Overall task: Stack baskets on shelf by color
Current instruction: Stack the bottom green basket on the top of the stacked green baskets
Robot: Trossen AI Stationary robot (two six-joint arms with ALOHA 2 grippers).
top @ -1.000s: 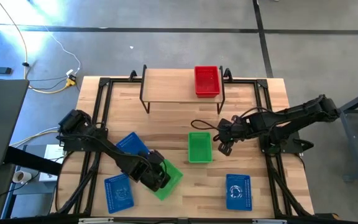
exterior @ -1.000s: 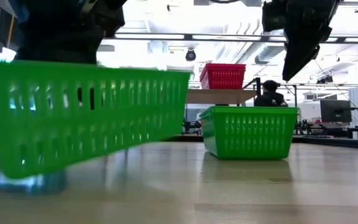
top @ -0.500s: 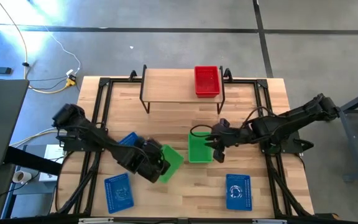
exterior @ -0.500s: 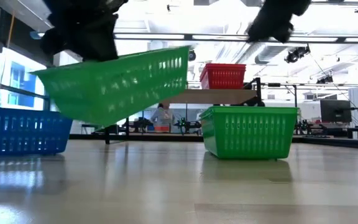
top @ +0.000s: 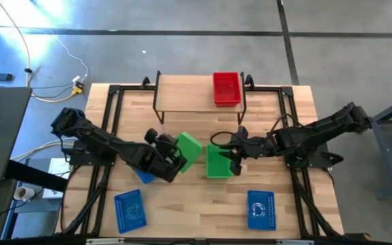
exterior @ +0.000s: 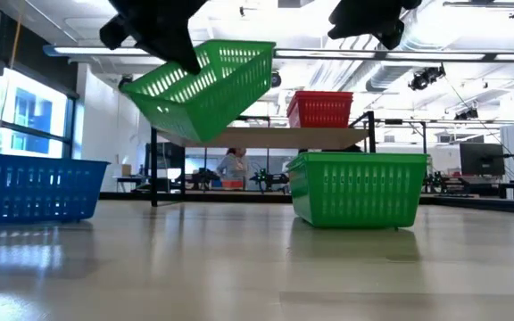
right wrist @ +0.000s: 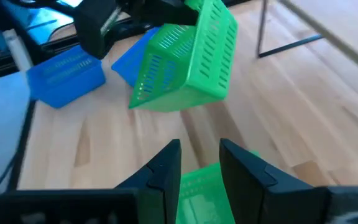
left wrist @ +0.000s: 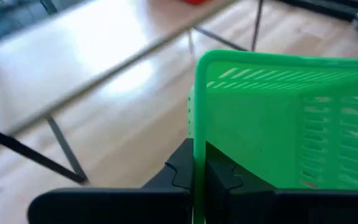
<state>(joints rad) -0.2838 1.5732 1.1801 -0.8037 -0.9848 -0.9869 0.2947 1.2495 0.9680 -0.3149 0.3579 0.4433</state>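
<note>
My left gripper (top: 174,158) is shut on a green basket (top: 188,149) and holds it in the air left of the table's middle; it shows tilted in the low view (exterior: 208,85). A second green basket (top: 218,162) stands on the table. My right gripper (top: 232,155) hovers open above its right rim (right wrist: 199,186), well clear of it in the low view (exterior: 368,18). A red basket (top: 226,88) stands on the right end of the shelf (top: 192,95). My left gripper pinches one wall of the green basket at its rim (left wrist: 198,134), one finger inside the basket and one outside. The basket is lifted clear of the table and tilted, its open top turned partly up and toward the table's left.
Blue baskets stand near the front left (top: 129,209) and front right (top: 260,209), and a third blue basket (top: 143,176) lies partly under my left arm. The shelf's left and middle parts are bare wood. A person shows in the room beyond (exterior: 233,167).
My left gripper has lifted the green basket off the near-left table and carried it up, toward the far edge and the right, close to the other green basket; the basket has tipped. My right gripper has moved toward the table's left, over the standing green basket.
</note>
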